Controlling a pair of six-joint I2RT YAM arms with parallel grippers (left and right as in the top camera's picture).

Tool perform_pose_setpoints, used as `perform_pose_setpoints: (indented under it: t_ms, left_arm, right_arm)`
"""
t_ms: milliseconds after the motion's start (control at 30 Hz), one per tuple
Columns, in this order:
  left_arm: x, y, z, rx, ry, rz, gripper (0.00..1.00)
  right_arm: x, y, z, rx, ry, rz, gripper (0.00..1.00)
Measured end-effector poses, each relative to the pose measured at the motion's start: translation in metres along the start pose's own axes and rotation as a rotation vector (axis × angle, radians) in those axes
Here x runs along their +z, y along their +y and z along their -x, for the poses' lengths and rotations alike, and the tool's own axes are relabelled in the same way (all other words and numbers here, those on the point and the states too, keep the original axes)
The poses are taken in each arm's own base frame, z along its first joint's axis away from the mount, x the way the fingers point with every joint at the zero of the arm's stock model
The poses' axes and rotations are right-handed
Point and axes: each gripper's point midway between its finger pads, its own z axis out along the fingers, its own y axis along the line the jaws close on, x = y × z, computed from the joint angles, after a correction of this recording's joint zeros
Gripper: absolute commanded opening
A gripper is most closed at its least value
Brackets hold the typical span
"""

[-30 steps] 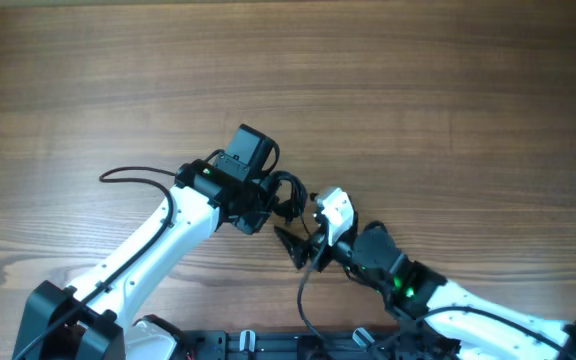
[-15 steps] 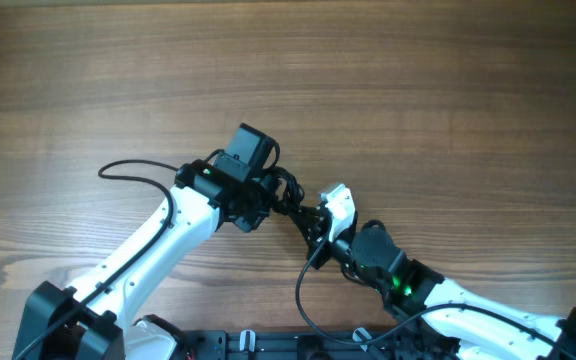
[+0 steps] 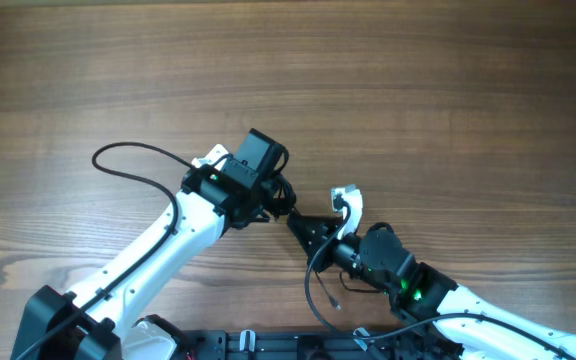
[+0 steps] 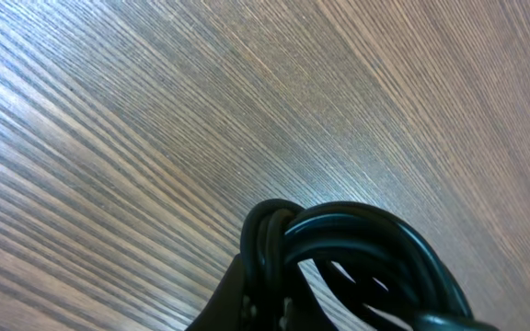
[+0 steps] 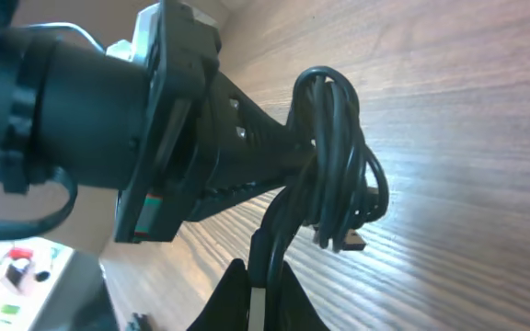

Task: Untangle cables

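If you look down from above, you see the left gripper (image 3: 276,204) and the right gripper (image 3: 297,221) tip to tip near the middle of the wooden table (image 3: 418,100). The cables (image 3: 285,191) are a small black bunch right at the tip of the left gripper, and the right gripper's tip is just beside them. From up here you cannot tell how the jaws stand, because the bunch and the black fingers run together. A thicker arm cable (image 3: 128,150) makes a big loop on the table next to the left arm. When you go to the left wrist camera, the cables (image 4: 357,244) show as fat black loops at the bottom, right at the dark tips of the left gripper (image 4: 249,308), with bare wood above. The right wrist camera gives you the best look. The left gripper (image 5: 294,150) comes in from the left, and its jaws pinch the coiled cables (image 5: 339,156) — you cannot tell if the bunch touches the wood. One strand runs down from the bunch into the right gripper (image 5: 254,296) at the bottom edge — its jaws are closed tight on that strand. A tiny plug (image 5: 352,242) sticks out at the low end of the bunch.
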Motion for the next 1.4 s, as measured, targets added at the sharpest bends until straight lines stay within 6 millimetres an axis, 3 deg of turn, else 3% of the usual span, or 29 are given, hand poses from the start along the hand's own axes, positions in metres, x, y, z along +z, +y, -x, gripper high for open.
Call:
perform_pose_setpoints:
  t_ms: [167, 267, 433, 533, 633, 733, 800, 833, 867, 900, 933, 1033, 1167, 1267, 1400]
  left_arm:
    - [-0.004, -0.015, -0.020, 0.086, -0.031, -0.046, 0.04]
    - [-0.006, -0.020, -0.037, 0.143, -0.026, -0.062, 0.04]
    - [-0.008, -0.022, -0.049, 0.203, -0.029, -0.068, 0.04]
    - [-0.009, -0.024, -0.058, 0.334, 0.010, -0.083, 0.04]
    - [-0.011, -0.045, -0.076, 0.574, 0.085, -0.206, 0.04]
    - [-0.009, -0.055, -0.081, 0.763, 0.126, -0.288, 0.04]
    - [-0.009, -0.055, -0.079, 0.815, 0.152, -0.310, 0.04]
    - [-0.011, -0.054, -0.078, 0.822, 0.166, -0.323, 0.04]
    - [-0.015, -0.055, -0.074, 0.823, 0.175, -0.343, 0.04]
    - [-0.024, -0.057, -0.071, 0.820, 0.180, -0.377, 0.04]
    - [-0.033, -0.059, -0.068, 0.816, 0.185, -0.413, 0.04]
    - [-0.062, -0.067, -0.058, 0.798, 0.185, -0.532, 0.04]
    - [-0.065, -0.067, -0.047, 0.770, 0.194, -0.557, 0.04]
    - [-0.064, -0.064, -0.038, 0.783, 0.189, -0.560, 0.04]
    - [-0.074, -0.066, -0.041, 0.878, 0.231, -0.658, 0.04]
  right_arm:
    - [0.000, 0.000, 0.001, 0.089, -0.007, 0.001, 0.05]
    - [0.004, -0.015, -0.001, 0.151, -0.018, -0.062, 0.05]
    - [0.005, -0.030, 0.004, 0.225, -0.080, -0.134, 0.05]
    - [0.004, -0.039, 0.013, 0.243, -0.125, -0.167, 0.05]
    - [0.001, -0.048, 0.024, 0.256, -0.173, -0.197, 0.11]
    - [-0.001, -0.054, 0.029, 0.262, -0.204, -0.220, 0.29]
    - [-0.002, -0.057, 0.028, 0.260, -0.205, -0.236, 0.52]
    - [-0.003, -0.058, 0.028, 0.258, -0.207, -0.243, 0.57]
    - [-0.004, -0.058, 0.030, 0.258, -0.213, -0.242, 0.70]
    - [-0.005, -0.054, 0.034, 0.246, -0.225, -0.230, 0.93]
    - [-0.008, -0.050, 0.038, 0.227, -0.234, -0.221, 1.00]
    - [-0.028, -0.019, 0.055, 0.125, -0.257, -0.143, 1.00]
    - [-0.067, 0.001, 0.077, 0.002, -0.343, -0.115, 1.00]
    - [-0.101, -0.024, 0.085, -0.033, -0.420, -0.262, 1.00]
    - [-0.123, -0.045, 0.087, -0.053, -0.469, -0.378, 0.82]
